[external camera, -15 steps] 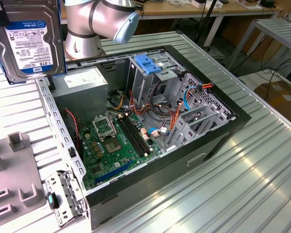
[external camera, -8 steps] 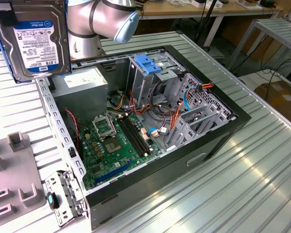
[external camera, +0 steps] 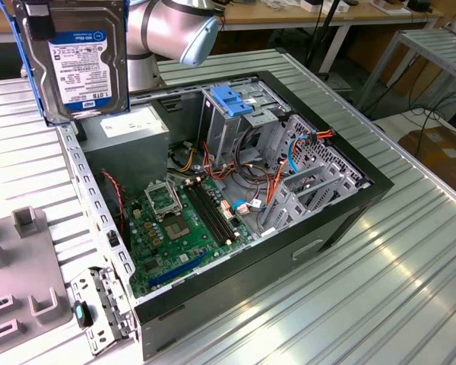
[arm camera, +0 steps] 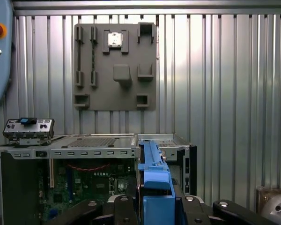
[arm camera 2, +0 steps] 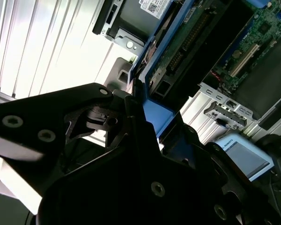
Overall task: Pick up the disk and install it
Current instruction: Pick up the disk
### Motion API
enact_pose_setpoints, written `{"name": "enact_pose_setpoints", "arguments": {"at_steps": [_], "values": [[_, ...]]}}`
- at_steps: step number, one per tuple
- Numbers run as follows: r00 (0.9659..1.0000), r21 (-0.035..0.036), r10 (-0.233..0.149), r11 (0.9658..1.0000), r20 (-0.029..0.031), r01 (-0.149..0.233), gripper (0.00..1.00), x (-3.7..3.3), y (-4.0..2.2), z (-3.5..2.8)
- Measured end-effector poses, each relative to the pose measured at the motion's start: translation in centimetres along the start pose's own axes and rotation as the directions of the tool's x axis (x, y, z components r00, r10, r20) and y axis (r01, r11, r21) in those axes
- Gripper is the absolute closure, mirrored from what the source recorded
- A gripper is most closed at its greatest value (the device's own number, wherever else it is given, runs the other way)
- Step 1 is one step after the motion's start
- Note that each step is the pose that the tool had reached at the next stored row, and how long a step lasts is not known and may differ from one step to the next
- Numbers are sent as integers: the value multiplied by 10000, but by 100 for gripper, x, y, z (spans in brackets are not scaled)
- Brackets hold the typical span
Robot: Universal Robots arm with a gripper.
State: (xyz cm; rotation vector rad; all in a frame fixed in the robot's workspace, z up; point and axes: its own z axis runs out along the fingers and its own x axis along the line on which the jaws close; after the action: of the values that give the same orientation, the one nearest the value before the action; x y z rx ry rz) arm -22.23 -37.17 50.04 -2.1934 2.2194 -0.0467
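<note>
The disk (external camera: 83, 65), a silver hard drive with a blue-and-white label and blue side rails, hangs upright in the air above the back corner of the open computer case (external camera: 365, 182) at the exterior view's left. In both wrist views my gripper (arm camera: 154, 202) (arm camera 2: 152, 124) is shut on it, the black fingers (arm camera: 124, 211) pressing on either side of the disk's blue rail (arm camera: 154, 176) (arm camera 2: 161, 119). The disk is seen edge-on there, over the case and its green motherboard (external camera: 178, 228).
Inside the case stand a metal drive cage with a blue plastic top (external camera: 232, 99) and a grey box with a white sticker (external camera: 129, 125), with loose cables between. A grey fixture plate (external camera: 23, 266) (arm camera: 114, 65) lies on the ribbed metal table. The arm's elbow (external camera: 175, 30) is behind.
</note>
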Motion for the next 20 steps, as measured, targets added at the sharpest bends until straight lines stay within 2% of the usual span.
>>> {"name": "enact_pose_setpoints", "arguments": {"at_steps": [3,5,7,9,20], "values": [[10000,0,0,10000,0,0,63,-1,-82,4],[10000,0,-1,10000,0,1,63,-2,-169,10],[10000,0,0,10000,0,0,63,-2,-210,12],[10000,0,-1,10000,1,1,63,-4,-313,19],[10000,0,-1,10000,0,1,63,-6,-547,35]]}}
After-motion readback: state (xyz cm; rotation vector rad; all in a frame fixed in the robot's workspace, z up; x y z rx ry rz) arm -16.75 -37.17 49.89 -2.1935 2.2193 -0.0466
